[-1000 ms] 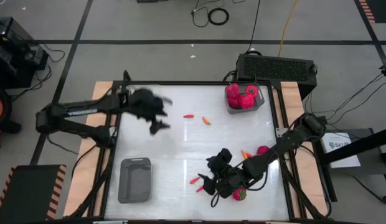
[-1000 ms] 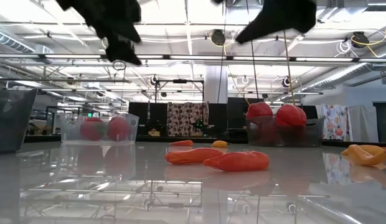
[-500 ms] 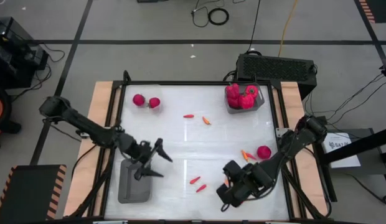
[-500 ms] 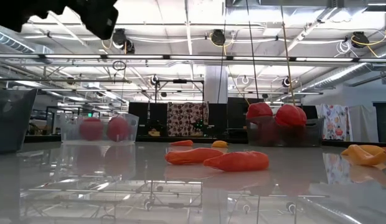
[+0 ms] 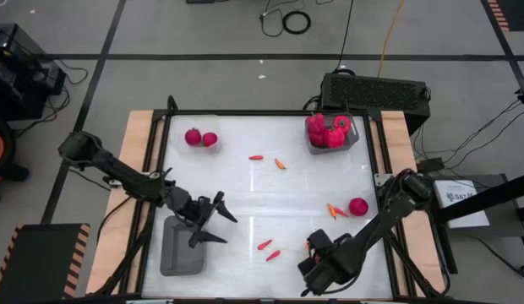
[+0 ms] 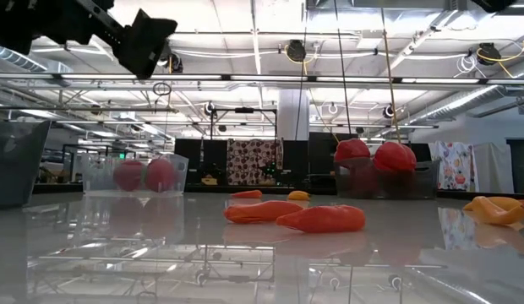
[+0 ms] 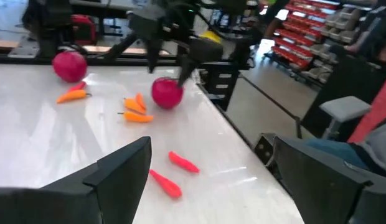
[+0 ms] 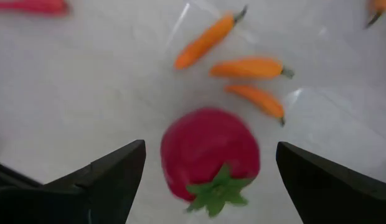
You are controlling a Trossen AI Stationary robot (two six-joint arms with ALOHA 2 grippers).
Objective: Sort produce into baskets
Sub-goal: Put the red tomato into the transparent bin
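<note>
My right gripper (image 5: pixel 317 266) is open near the table's near edge. It points down over a round red green-topped fruit (image 8: pixel 208 149). Its fingers stand on either side of the fruit, apart from it, as the left wrist view (image 7: pixel 167 92) also shows. The fruit lies on the table and is hidden in the high view. My left gripper (image 5: pixel 218 226) is open and empty, above the table beside the empty grey basket (image 5: pixel 183 245). Another round fruit (image 5: pixel 357 206) lies at the right with one orange and one red chilli. Two red chillies (image 5: pixel 269 250) lie in the middle near the front.
A clear basket (image 5: pixel 200 138) at the far left holds two round fruits. A grey basket (image 5: pixel 330 133) at the far right holds red peppers. Two small chillies (image 5: pixel 268 160) lie between them. Orange chillies (image 8: pixel 249 67) lie close beside the fruit under my right gripper.
My left gripper has swung from the far-left clear basket toward the table's near edge and now hangs beside the empty grey basket. My right gripper has gone toward the near edge and stands over the round fruit that lay beside it.
</note>
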